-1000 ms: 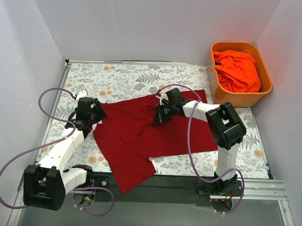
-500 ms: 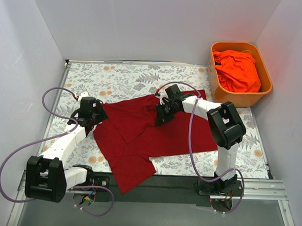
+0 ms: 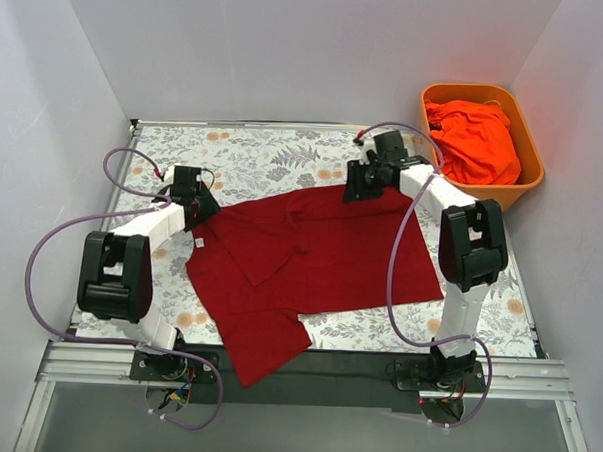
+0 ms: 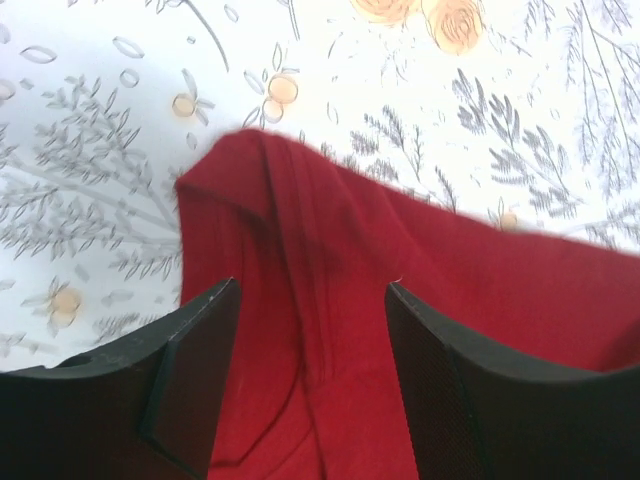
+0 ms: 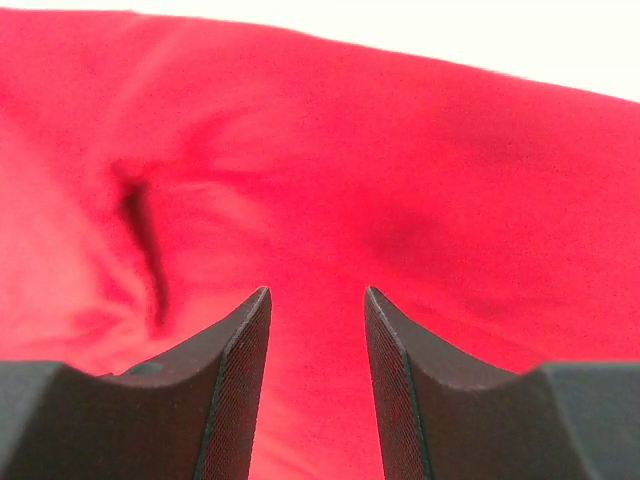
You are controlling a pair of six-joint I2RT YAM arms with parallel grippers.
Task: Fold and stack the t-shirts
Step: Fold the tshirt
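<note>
Top external view: both arms reach forward across the table. The left gripper is at the far left corner of the spread crimson shirt and the right gripper at its far edge, fingers of both apart. The orange shirt lies in the tub.

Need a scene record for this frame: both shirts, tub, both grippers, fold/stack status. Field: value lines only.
dark crimson red cloth t-shirt: spread on the floral-patterned table, one flap folded over, near part overhanging the front edge
bright orange-red cloth t-shirt: bunched inside the rigid orange plastic tub, far right corner
left gripper: open, straddling the crimson shirt's left corner
right gripper: open, over the crimson shirt's far edge
stack status: not started; the shirts lie apart
</note>
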